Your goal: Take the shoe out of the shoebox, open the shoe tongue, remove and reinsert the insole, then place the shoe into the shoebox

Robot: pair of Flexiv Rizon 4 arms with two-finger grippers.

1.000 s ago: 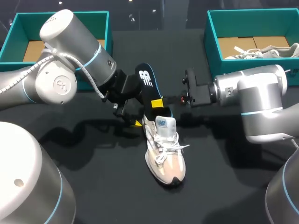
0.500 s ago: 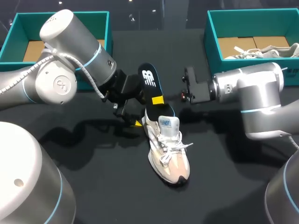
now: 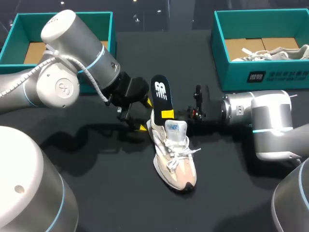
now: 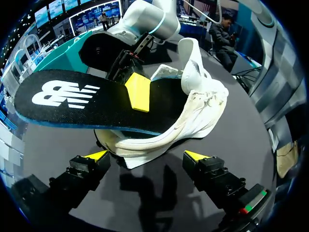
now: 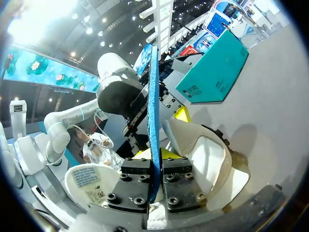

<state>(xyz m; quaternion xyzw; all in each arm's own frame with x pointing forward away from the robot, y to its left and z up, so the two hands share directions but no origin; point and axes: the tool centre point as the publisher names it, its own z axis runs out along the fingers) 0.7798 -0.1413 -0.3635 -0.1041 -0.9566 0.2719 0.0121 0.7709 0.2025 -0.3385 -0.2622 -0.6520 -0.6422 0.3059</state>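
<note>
While the head view only shows the white sneaker [image 3: 175, 162] sitting on the black table [image 3: 101, 188] between the two arms, with the black insole [image 3: 161, 94] poking up out of its opening, the right wrist view catches that insole edge-on, pinched tight between the right gripper's [image 5: 154, 170] fingers. Left wrist view fills in the rest: the left gripper [image 4: 146, 155] is spread wide, gripping nothing, with the sneaker's heel just ahead of its yellow tips.

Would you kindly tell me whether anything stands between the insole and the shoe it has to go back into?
Nothing visible does. The right hand grips the insole, whose lower end is inside the shoe. The tongue stands clear ahead of it. The open left hand sits by the heel.
</note>
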